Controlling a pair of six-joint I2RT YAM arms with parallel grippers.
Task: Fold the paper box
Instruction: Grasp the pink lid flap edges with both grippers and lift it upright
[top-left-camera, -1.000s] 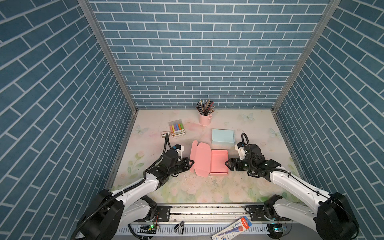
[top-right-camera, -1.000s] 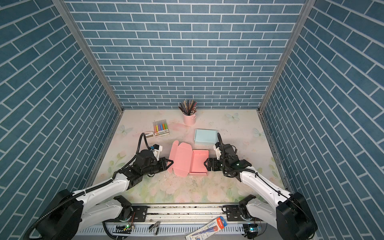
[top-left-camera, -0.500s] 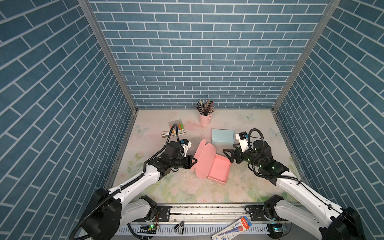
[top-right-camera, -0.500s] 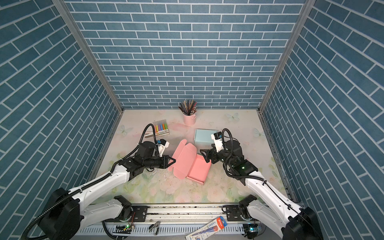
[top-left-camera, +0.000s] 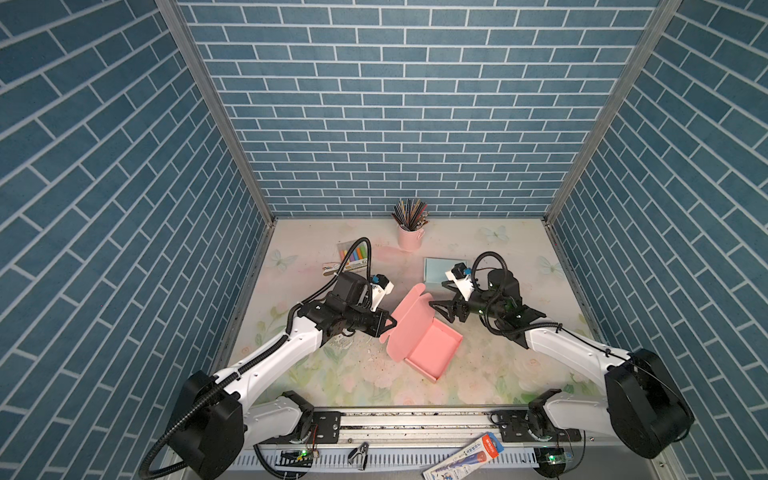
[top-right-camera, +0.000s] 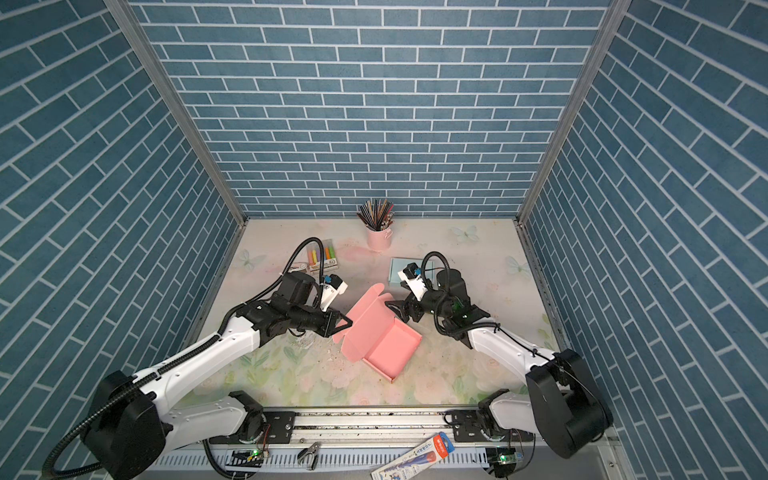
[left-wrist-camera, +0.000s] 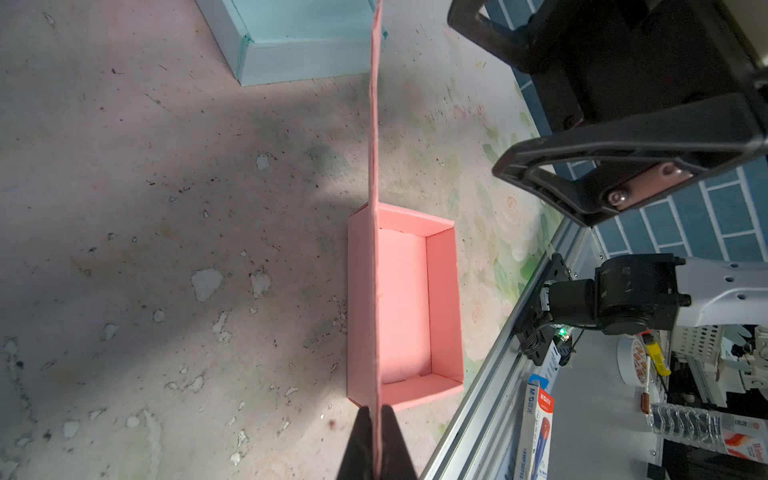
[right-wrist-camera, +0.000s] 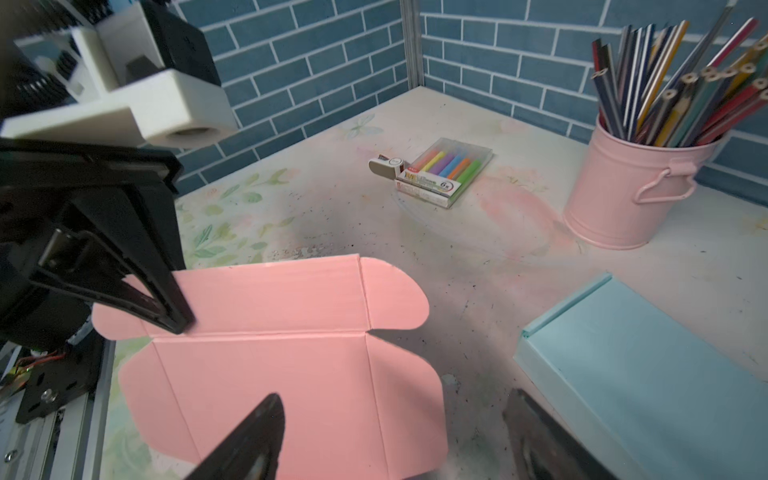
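Two loose bits lie nearest, down on the front rail (top-left-camera: 415, 424): a pen pack (top-left-camera: 465, 454) and a black clip (top-left-camera: 360, 455), both off the worktop (top-left-camera: 498, 365).

Onto the worktop now, and there's the pink box (top-left-camera: 432, 351) in the middle. Its tray (left-wrist-camera: 405, 307) sits flat on the surface, turned askew, open side up. The lid (top-left-camera: 409, 320) stands raised off the tray's long edge on the left arm's side, leaning.

The left hand (left-wrist-camera: 376, 419) is clenched on that lid. The left wrist view shows the thin card squeezed right between the two fingertips (left-wrist-camera: 361, 440).

The right hand (right-wrist-camera: 392, 401) is released, jaws spread wide, facing the lid's other side up by its far corner. Whether a tip touches the card, I can't tell.

Just behind that hand lies a pale blue box (top-left-camera: 434, 268), closed and flat, partly hidden by the right wrist camera (top-left-camera: 459, 280).

Further back on the left is a marker pack (top-left-camera: 353, 254), with the left arm's cable (top-left-camera: 359, 245) looping across it in both top views.

At the very back is a pink pot (top-left-camera: 409, 239) of pencils (top-left-camera: 409, 210), upright, well apart from the box.
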